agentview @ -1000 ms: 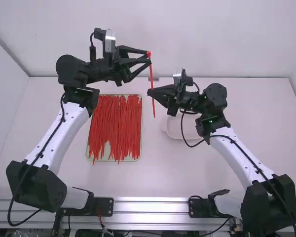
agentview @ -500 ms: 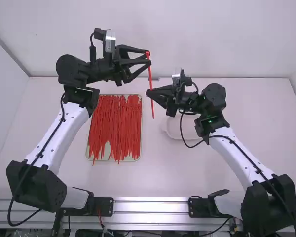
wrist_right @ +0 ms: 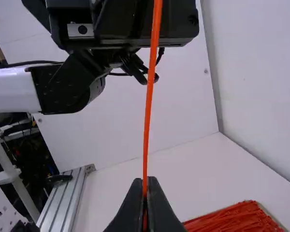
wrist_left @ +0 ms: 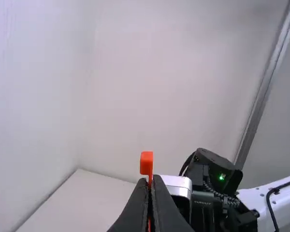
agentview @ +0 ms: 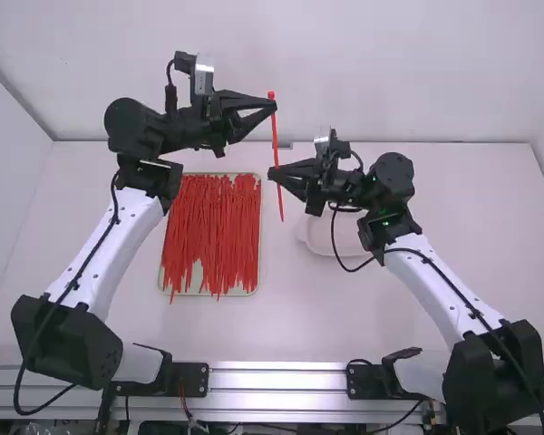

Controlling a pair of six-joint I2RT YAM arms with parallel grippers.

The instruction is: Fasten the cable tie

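White walls (agentview: 390, 63) enclose a table (agentview: 490, 208) bearing cable ties (agentview: 213, 231).

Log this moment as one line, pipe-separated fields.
left pincer: shut on red plastic cable tie below head | right pincer: shut on strap lower down | tie straight, not looped

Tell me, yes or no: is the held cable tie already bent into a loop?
No, the cable tie runs straight from the left gripper down through the right gripper.

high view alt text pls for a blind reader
One red cable tie is held nearly upright above a white table, left jaws shut near its head, right jaws lower down. A tray holds more ties.
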